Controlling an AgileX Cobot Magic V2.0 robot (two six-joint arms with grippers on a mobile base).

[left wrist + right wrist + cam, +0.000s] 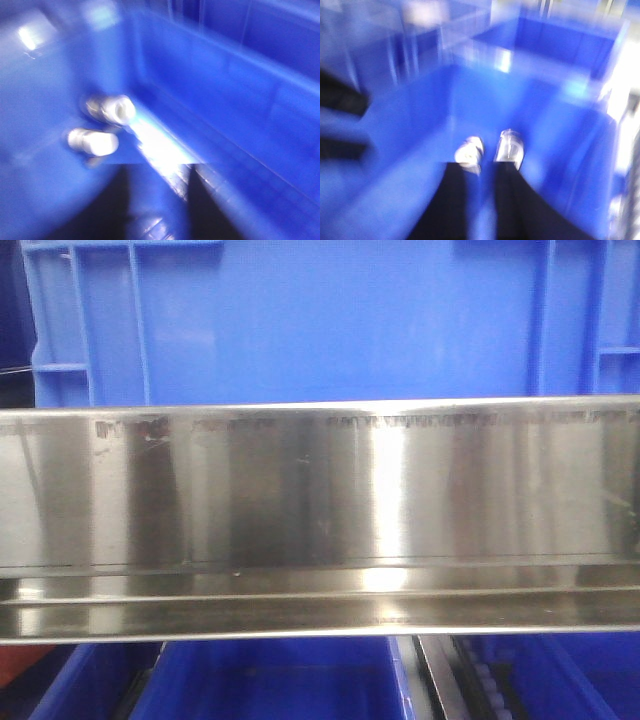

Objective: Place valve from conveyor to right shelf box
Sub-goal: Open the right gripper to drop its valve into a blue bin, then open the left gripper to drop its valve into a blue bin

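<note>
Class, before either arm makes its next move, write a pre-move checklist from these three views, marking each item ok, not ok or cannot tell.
1. Wrist views sharp: not ok, both are blurred.
2. Left tool unloaded: ok, fingers apart with only blue between them.
3. Silvery pieces inside the blue box: ok, two lie on its floor.
4. Right tool unloaded: ok, fingers apart with only blue between them.
5. Conveyor in view: not ok, no view shows it.
6. Front view shows the arms: not ok, only a steel rail and blue bins.
</note>
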